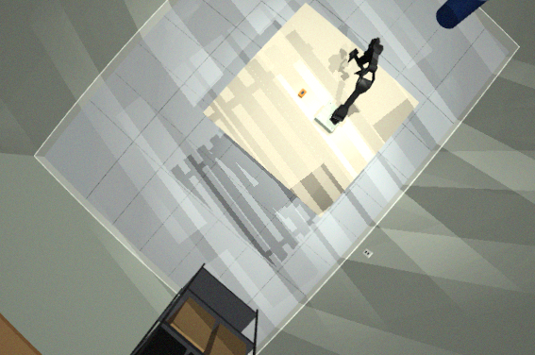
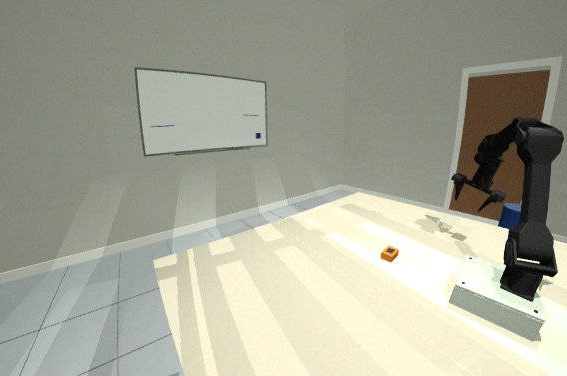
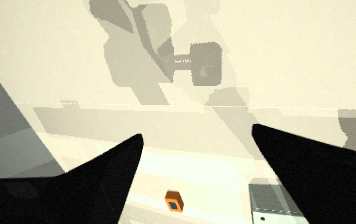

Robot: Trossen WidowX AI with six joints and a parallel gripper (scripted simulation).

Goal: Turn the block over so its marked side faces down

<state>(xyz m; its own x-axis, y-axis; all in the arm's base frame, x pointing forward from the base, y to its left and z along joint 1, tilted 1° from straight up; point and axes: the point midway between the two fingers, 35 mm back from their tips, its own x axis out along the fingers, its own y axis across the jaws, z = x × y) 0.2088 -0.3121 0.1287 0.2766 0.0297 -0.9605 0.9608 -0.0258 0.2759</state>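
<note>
The orange block (image 1: 302, 93) (image 2: 390, 254) (image 3: 174, 201) rests flat on the pale table (image 1: 309, 189) (image 2: 283, 325). A dark blue square mark shows on its upper face in the exterior view; it also shows in the wrist view, low and left of centre. My gripper (image 1: 354, 65) (image 2: 468, 205) (image 3: 196, 134) is open, with nothing between its fingers. It hangs well above the table and apart from the block, on the side toward the blue cylinder. The block's underside is hidden.
The arm stands on a pale base box (image 1: 324, 124) (image 2: 495, 311) (image 3: 267, 216) near the block. A blue cylinder (image 1: 448, 18) (image 2: 510, 216) stands beyond the table. A dark shelf unit (image 1: 225, 293) stands on the floor, away from the table. Shadows and bright stripes cross the table.
</note>
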